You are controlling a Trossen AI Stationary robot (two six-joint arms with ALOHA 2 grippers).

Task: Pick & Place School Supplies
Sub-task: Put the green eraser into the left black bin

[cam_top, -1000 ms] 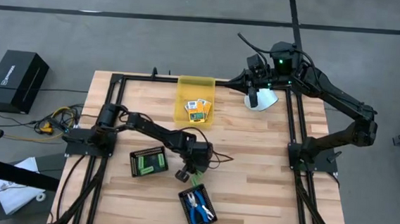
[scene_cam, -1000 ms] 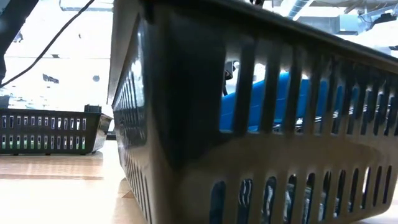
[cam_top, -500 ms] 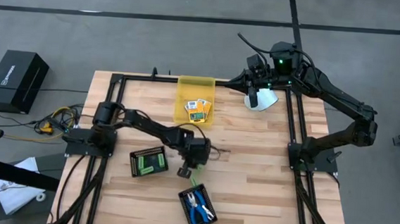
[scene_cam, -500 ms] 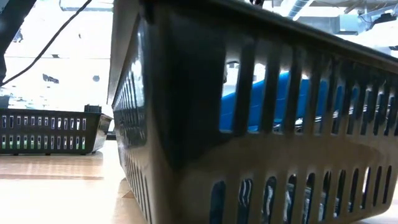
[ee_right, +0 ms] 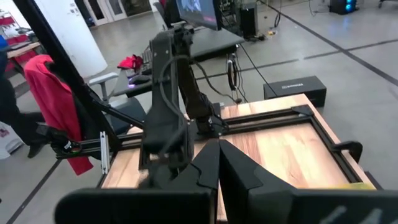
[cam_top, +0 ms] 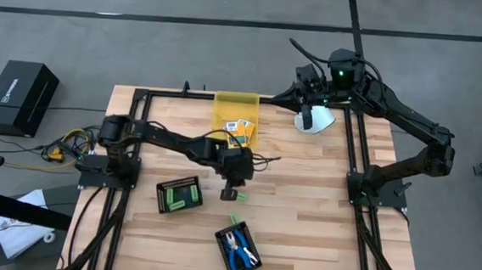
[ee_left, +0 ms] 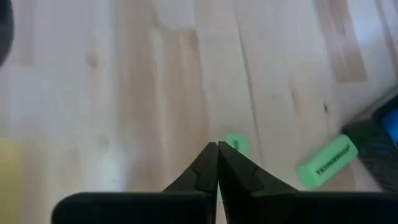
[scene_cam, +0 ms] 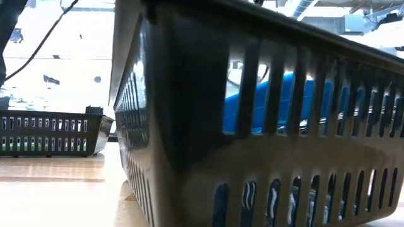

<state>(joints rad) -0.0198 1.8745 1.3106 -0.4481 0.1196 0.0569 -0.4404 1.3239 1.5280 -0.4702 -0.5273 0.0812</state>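
Your left gripper (cam_top: 233, 193) hangs over mid-bench, fingers pressed shut on nothing — two light-green sticks (ee_left: 326, 161) lie on the bare wood just beside the black tray (cam_top: 236, 248) of blue-handled pliers (cam_top: 237, 250). Your right gripper (cam_top: 308, 121) waits shut at the far edge, near the yellow bin (cam_top: 235, 105).

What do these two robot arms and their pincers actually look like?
Both arms are matte black, built of slim jointed segments on black frame mounts at the table's edges. Thin dark cables loop off the left arm and the right arm, which shows a small green light near its wrist. The left gripper and right gripper each have two dark, angular fingers tapering to a point.
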